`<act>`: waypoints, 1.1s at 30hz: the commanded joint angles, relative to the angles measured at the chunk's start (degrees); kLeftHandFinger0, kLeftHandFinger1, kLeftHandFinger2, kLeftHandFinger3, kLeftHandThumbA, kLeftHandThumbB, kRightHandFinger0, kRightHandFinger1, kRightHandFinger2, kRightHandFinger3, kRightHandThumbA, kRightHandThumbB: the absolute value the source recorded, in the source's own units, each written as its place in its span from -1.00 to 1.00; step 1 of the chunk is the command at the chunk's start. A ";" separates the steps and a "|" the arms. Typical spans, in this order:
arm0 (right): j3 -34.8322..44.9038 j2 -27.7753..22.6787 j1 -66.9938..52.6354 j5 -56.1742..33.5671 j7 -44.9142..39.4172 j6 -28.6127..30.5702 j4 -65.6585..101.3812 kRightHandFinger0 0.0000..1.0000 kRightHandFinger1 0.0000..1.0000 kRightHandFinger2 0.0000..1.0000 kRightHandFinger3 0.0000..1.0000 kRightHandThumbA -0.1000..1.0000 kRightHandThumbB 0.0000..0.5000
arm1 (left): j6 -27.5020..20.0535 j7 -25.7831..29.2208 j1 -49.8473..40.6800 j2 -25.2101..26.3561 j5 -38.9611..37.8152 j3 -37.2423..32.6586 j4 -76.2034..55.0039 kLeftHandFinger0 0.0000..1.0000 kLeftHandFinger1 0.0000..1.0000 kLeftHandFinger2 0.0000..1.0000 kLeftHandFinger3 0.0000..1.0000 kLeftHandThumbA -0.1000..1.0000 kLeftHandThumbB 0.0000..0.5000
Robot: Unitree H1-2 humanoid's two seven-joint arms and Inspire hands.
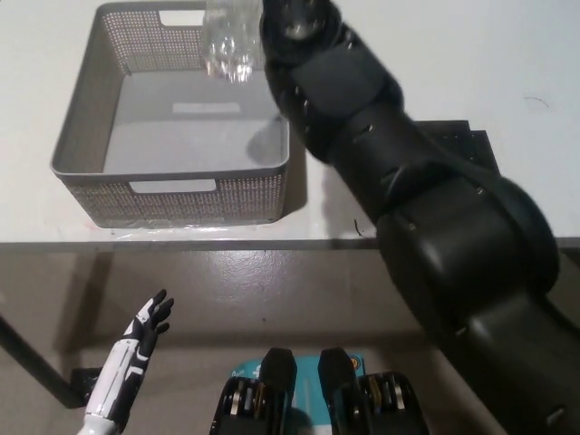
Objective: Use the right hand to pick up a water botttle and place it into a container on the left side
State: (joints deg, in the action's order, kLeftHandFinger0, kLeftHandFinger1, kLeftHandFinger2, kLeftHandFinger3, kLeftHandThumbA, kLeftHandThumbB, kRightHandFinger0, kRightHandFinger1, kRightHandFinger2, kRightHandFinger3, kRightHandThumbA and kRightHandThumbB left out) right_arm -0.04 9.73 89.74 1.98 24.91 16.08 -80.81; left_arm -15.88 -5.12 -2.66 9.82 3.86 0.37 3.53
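Observation:
A clear plastic water bottle [227, 47] hangs above the back right part of the grey mesh basket [80, 120], which stands on the left of the white table [507, 63]. My black right hand [292, 25] is shut on the bottle, its arm reaching across from the bottom right and hiding most of the grip. The inside of the basket holds nothing that I can see. My white left hand [138, 349] rests open at the lower left, below the table's front edge.
A flat black pad [460, 138] lies on the table to the right of the basket, partly hidden by my right arm. The table's front edge runs across the middle of the view, with grey floor below it.

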 commanded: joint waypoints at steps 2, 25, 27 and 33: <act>-4.08 0.15 -1.32 3.88 1.27 0.00 -0.67 -1.00 -0.76 0.20 0.15 -1.00 -0.48 | 0.02 -1.49 1.83 1.84 0.36 -0.67 -2.35 1.00 1.00 1.00 1.00 1.00 -0.05; -6.15 -6.96 -7.75 2.90 -17.18 -4.07 -0.83 1.00 1.00 1.00 1.00 0.78 0.68 | 1.66 -5.30 7.61 4.16 -0.58 -3.84 -1.64 1.00 1.00 1.00 1.00 1.00 -0.01; -6.36 -7.94 -7.65 3.15 -18.45 -3.40 -0.57 1.00 1.00 1.00 1.00 0.88 0.69 | 1.64 -5.63 7.77 4.24 -0.86 -3.92 -1.41 1.00 1.00 1.00 1.00 1.00 0.01; -7.26 -10.03 -6.60 4.16 -18.77 -2.72 0.47 1.00 1.00 1.00 1.00 1.00 0.69 | 1.12 -5.94 8.08 4.23 -0.55 -4.13 -0.78 1.00 1.00 1.00 1.00 1.00 0.00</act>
State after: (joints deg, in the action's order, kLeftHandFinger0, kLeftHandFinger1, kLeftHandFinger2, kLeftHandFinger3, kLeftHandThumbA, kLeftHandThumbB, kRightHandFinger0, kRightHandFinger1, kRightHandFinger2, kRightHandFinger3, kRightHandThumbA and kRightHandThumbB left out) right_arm -6.69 1.15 78.80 5.29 9.48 12.40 -82.35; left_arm -14.14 -9.97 4.22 12.99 3.86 -3.55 3.14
